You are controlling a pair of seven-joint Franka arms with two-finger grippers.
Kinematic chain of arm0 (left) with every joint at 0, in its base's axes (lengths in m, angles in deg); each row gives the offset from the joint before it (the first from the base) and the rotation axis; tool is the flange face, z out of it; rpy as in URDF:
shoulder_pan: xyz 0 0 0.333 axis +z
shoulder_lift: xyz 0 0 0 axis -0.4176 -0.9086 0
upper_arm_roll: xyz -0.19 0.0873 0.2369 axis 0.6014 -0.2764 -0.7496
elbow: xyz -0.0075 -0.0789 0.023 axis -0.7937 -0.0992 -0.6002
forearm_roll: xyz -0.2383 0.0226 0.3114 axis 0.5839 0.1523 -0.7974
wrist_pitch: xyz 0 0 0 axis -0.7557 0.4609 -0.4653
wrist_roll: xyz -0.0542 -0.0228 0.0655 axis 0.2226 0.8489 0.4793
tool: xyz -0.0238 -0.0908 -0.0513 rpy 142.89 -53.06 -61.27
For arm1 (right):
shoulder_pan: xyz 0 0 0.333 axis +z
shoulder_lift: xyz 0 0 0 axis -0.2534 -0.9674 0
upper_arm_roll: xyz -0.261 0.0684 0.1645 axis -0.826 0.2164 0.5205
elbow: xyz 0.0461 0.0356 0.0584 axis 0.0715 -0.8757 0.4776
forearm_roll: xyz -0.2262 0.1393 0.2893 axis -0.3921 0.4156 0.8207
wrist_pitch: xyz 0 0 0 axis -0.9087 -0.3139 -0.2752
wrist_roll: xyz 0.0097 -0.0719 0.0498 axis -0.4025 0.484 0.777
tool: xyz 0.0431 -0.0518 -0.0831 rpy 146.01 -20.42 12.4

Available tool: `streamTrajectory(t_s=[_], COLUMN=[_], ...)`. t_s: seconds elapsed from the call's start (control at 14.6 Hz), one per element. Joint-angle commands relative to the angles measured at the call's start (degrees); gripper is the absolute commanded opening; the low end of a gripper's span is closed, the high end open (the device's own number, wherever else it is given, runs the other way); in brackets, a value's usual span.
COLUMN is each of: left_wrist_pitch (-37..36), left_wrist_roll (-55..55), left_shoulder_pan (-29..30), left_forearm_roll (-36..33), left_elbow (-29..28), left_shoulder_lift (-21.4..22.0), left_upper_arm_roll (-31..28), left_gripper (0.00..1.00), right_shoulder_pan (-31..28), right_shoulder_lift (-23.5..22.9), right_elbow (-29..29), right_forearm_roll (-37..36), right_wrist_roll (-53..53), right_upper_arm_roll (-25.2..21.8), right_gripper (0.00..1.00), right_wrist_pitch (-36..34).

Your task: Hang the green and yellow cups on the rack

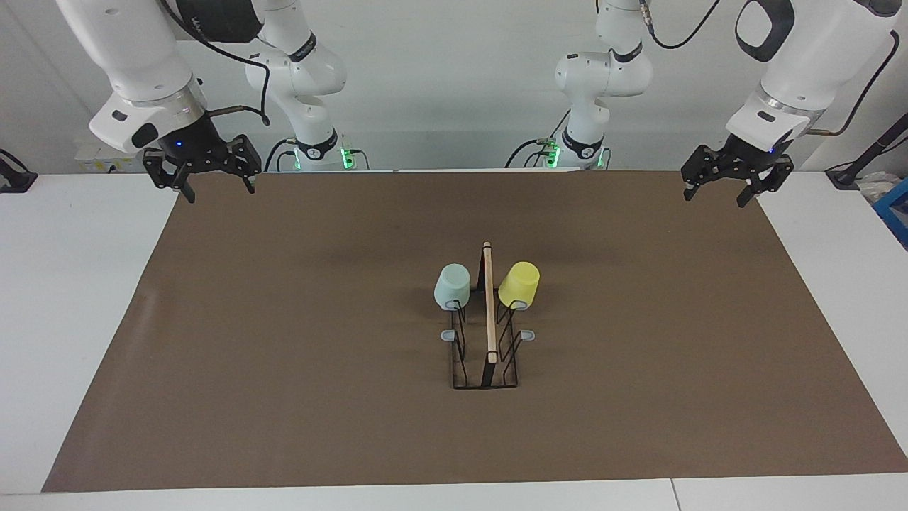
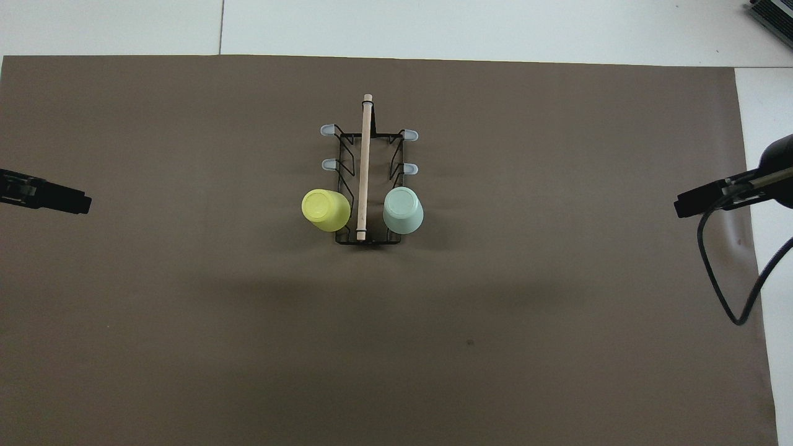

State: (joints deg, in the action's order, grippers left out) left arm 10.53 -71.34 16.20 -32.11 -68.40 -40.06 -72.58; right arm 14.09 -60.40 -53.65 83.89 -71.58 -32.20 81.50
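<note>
The rack [image 1: 488, 305], black wire with a light wooden bar on top, stands mid-mat; from above its bar [image 2: 365, 167] runs away from the robots. The mint green cup [image 1: 452, 285] [image 2: 403, 210] hangs upside down on the peg nearest the robots, toward the right arm's end. The yellow cup [image 1: 519, 284] [image 2: 324, 210] hangs likewise toward the left arm's end. My right gripper [image 1: 218, 191] [image 2: 700, 203] is open, raised over the mat's right side, about midway along it. My left gripper [image 1: 714, 197] [image 2: 59, 198] is open, raised over the mat's left side, about midway along it. Both hold nothing.
A brown mat [image 1: 284, 355] covers most of the white table [image 1: 71, 284]. Several grey-tipped pegs [image 1: 448, 335] on the rack carry nothing. A black cable [image 2: 718, 279] loops from the right arm over the mat's edge. A blue object [image 1: 895, 206] lies at the table's edge.
</note>
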Motion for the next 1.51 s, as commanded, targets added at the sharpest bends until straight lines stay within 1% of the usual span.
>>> streamTrajectory(t_s=[0.0, 0.07, 0.21, 0.34, 0.55, 0.75, 0.89, 1.1, 1.44], left_wrist_pitch=[0.31, 0.23, 0.23, 0.05, -0.56, -1.09, -1.01, -1.01, -0.74], left_wrist_roll=[-0.81, -0.38, 2.95, 5.24, 9.2, 10.0, 10.26, 12.19, 12.11], left_shoulder_pan=[-0.57, -0.57, -0.57, -0.57, -0.48, 0.04, 0.13, 0.31, 0.31], left_forearm_roll=[-0.13, -0.04, 0.14, 0.22, 0.22, 0.31, 0.31, 0.31, 0.22], left_elbow=[0.16, 0.16, 0.34, 0.25, 0.34, 0.34, 0.34, 0.08, 0.07], left_shoulder_lift=[0.11, 0.11, 0.02, 0.11, 0.11, 0.37, 0.37, 0.55, 0.55], left_upper_arm_roll=[-0.57, -0.57, -0.57, -0.57, -0.66, -0.66, -0.66, -0.75, -0.75], left_gripper=[1.0, 1.0, 1.0, 1.0, 1.0, 1.0, 1.0, 1.0, 1.0], right_shoulder_pan=[-0.12, -0.12, -0.12, 0.06, -0.12, -0.11, -0.03, -0.03, -0.03], right_shoulder_lift=[-0.96, -0.87, -0.87, -0.87, -0.96, -0.96, -0.87, -0.87, -0.87], right_elbow=[1.42, 1.42, 1.34, 1.25, 1.16, 1.16, 1.07, 0.99, 0.98], right_forearm_roll=[-1.12, -0.6, -0.07, 0.28, 3.45, 3.62, 3.98, 4.07, 4.07], right_wrist_roll=[-0.76, -1.28, -7.23, -8.84, -14.46, -15.08, -17.36, -17.46, -17.46], right_upper_arm_roll=[0.74, 0.83, 0.91, 1.0, 0.92, 1.0, 1.0, 1.0, 1.0], right_gripper=[1.0, 1.0, 1.0, 1.0, 1.0, 1.0, 1.0, 1.0, 1.0], right_wrist_pitch=[-0.32, -0.23, -0.32, -0.23, -0.23, -0.14, 0.12, 0.12, 0.12])
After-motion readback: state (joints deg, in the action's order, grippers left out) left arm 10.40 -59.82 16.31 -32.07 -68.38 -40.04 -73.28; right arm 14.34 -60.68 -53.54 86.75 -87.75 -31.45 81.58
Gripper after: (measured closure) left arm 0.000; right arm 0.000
